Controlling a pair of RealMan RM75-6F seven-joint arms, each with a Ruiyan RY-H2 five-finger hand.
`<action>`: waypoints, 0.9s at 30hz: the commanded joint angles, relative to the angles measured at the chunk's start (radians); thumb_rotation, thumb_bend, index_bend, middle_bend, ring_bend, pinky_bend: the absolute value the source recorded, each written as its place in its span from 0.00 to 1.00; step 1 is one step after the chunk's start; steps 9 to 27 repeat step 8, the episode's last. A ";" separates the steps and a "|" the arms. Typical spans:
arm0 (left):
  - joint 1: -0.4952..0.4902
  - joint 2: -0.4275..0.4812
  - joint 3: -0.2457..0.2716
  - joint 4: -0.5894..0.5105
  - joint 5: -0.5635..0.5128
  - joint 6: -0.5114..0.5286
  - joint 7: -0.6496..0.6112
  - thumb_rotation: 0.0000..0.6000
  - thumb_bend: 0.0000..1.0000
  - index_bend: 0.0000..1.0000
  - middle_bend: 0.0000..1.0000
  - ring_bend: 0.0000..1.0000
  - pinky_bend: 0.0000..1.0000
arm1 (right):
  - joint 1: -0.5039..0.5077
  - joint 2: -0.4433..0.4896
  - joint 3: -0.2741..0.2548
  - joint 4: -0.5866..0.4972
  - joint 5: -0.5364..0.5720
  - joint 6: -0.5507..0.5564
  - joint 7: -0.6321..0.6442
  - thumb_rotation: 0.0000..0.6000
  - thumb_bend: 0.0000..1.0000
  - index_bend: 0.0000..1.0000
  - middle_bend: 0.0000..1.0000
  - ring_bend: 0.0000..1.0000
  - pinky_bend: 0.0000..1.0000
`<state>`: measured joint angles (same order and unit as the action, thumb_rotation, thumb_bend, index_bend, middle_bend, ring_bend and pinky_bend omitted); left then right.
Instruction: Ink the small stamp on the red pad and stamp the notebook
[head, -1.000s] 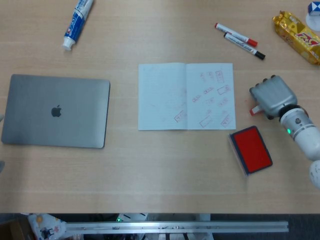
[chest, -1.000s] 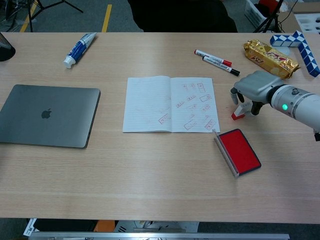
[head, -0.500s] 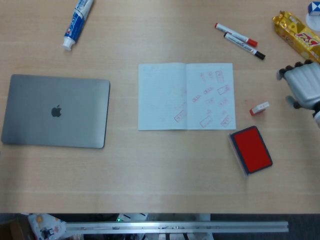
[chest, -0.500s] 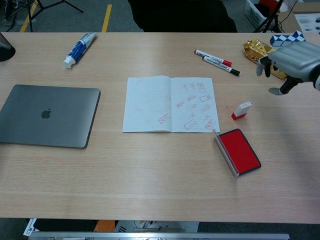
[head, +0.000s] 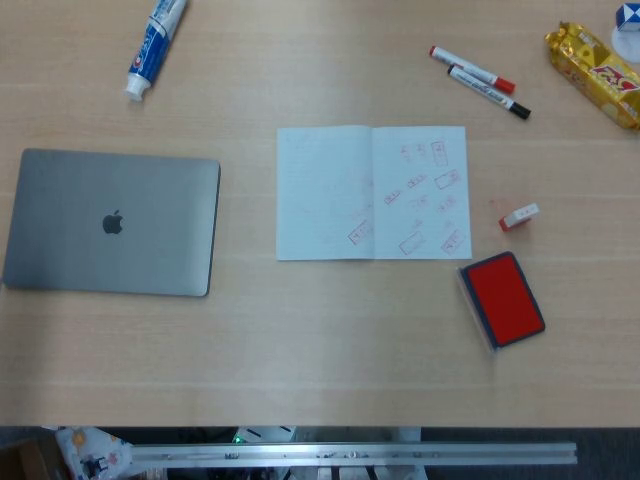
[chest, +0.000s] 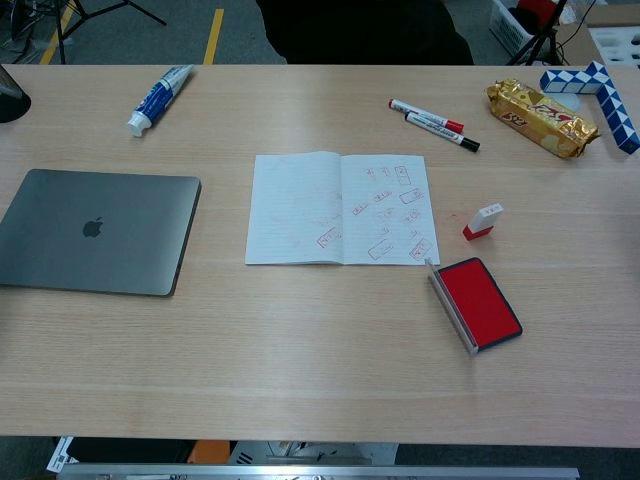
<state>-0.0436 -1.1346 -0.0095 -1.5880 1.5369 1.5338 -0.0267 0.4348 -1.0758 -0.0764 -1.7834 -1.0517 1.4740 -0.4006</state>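
While neither hand appears in either view, finger state cannot be told. The small white-and-red stamp (head: 519, 216) stands upright on the wooden table (head: 300, 330), just right of the open white notebook (head: 372, 192) and just beyond the open red ink pad (head: 502, 299), touching neither.

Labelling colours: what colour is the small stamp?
White body, red base, on the small stamp; clearest in chest view.
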 joint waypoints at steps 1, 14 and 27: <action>0.007 -0.027 -0.013 0.025 0.024 0.040 -0.018 1.00 0.24 0.05 0.06 0.25 0.23 | -0.079 0.020 0.009 -0.013 -0.038 0.066 0.066 1.00 0.30 0.45 0.49 0.38 0.35; 0.015 -0.036 -0.009 0.030 0.046 0.065 -0.018 1.00 0.24 0.05 0.06 0.25 0.23 | -0.155 0.036 0.016 -0.032 -0.074 0.098 0.093 1.00 0.30 0.45 0.49 0.38 0.35; 0.015 -0.036 -0.009 0.030 0.046 0.065 -0.018 1.00 0.24 0.05 0.06 0.25 0.23 | -0.155 0.036 0.016 -0.032 -0.074 0.098 0.093 1.00 0.30 0.45 0.49 0.38 0.35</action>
